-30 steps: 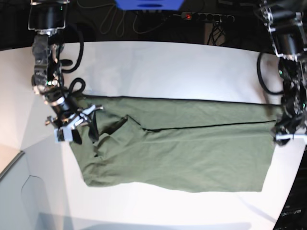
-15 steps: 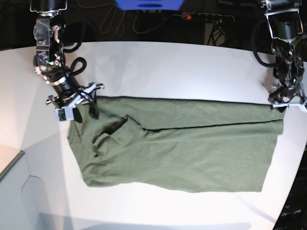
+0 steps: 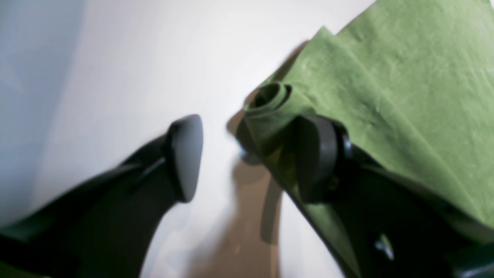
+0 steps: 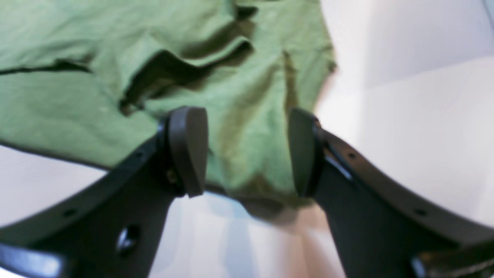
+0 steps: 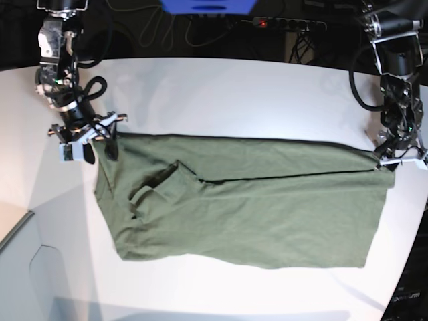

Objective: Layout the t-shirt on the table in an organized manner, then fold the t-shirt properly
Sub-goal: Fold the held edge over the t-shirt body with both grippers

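The olive-green t-shirt [image 5: 254, 207] lies across the white table [image 5: 234, 93] as a long band, doubled lengthwise, with rumpled folds near its left end. My right gripper [image 5: 105, 139] is at the shirt's far left corner. In the right wrist view it [image 4: 247, 154] stands open above that wrinkled corner [image 4: 251, 116], holding nothing. My left gripper [image 5: 396, 160] is at the far right corner. It is open too [image 3: 251, 158], with a curled tip of cloth [image 3: 270, 96] just beyond its right finger [image 3: 316, 154], which overlaps the shirt's edge.
Behind the table's curved far edge lie a power strip [image 5: 287, 23], cables and a blue object [image 5: 207, 7]. A grey lower surface [image 5: 27, 281] sits at the near left. Bare white tabletop surrounds the shirt on all sides.
Both arms drew back toward the far side. The right gripper left the sleeve area for the far left corner. The left gripper came down from the right edge to the far right corner.
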Available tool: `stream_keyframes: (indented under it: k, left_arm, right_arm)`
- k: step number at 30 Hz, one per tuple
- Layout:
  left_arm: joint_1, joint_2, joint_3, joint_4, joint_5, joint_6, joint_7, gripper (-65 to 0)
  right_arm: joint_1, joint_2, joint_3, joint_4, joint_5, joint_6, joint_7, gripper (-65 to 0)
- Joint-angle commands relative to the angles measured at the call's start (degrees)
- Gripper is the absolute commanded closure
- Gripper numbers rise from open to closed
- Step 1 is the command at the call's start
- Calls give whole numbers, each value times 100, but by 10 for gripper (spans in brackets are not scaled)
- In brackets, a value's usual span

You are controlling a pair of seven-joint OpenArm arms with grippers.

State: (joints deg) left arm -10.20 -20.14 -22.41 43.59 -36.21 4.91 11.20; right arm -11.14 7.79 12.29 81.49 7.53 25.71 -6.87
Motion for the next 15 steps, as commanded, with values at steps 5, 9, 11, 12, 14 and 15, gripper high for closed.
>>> stream_keyframes:
  k: [5,9,11,12,14,15]
  left_arm:
    - [-66,-65,-14,23,-15,6,10,-187]
    - [-66,-65,-14,23,-15,6,10,-35]
    - [-66,-65,-14,23,-15,6,36,0]
    - [-66,-65,-14,23,-15,6,36,-2]
    - [-57,-65,-14,23,-15,6,36,-2]
    - [-49,-65,-14,23,-15,6,36,-1]
  right_arm:
    - [98,43,-3,-268,60,53,94,-337]
    - [292,52,6,-637,60,53,129,-337]
    - [336,60,6,-752,60,53,138,-337]
    - [336,69,6,-778,60,53,138,-335]
    - [344,69,6,-796,51,53,138,-334]
    - [344,69,6,-796,51,53,138,-332]
